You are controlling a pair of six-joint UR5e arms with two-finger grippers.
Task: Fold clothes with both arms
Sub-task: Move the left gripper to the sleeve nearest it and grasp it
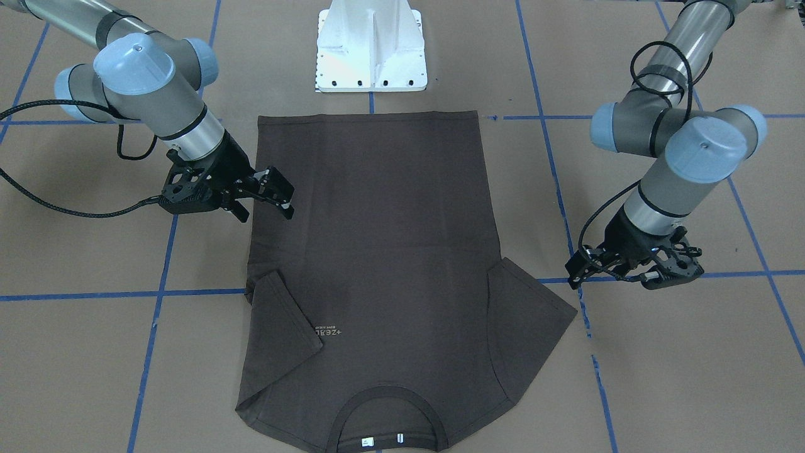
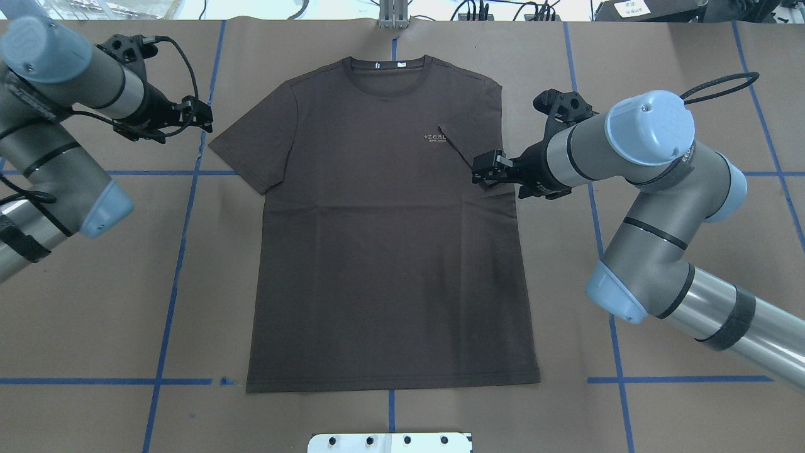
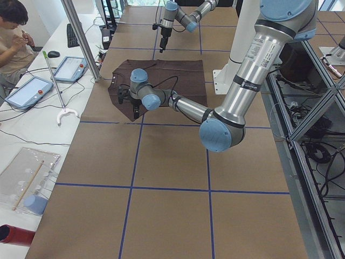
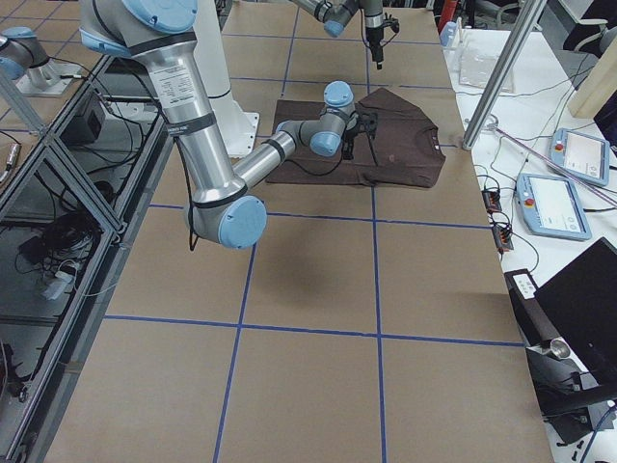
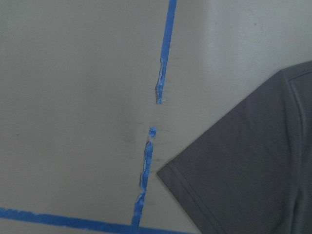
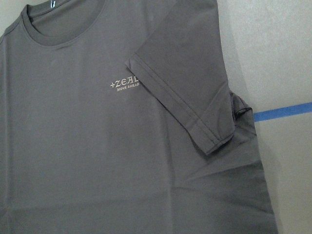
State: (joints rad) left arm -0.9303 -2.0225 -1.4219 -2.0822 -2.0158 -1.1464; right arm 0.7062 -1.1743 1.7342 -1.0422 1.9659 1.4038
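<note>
Blue tape [image 2: 94, 380] crossed the brown counter [image 2: 94, 283] carrying the T-shirt [image 2: 390, 251]; left fingers [image 2: 200, 113] and right fingers [image 2: 487, 167] hung spread, empty.

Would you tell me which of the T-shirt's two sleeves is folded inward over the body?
The right sleeve, on the robot's right: it lies folded over the chest, covering the end of the lettering. The left sleeve lies spread flat on the table.

Table top covered in brown paper [image 2: 94, 302], gridded with blue tape [image 2: 180, 251]; one line ragged and broken in the left wrist view. White base plate [image 1: 371, 47] at the robot's edge. Side bench [image 3: 21, 129]: seated person [image 3: 13, 32], two tablets [image 3: 70, 69] (possibly control pendants), keyboard [image 3: 71, 35], mouse [image 3: 53, 54], red cylinder [image 3: 13, 236].
</note>
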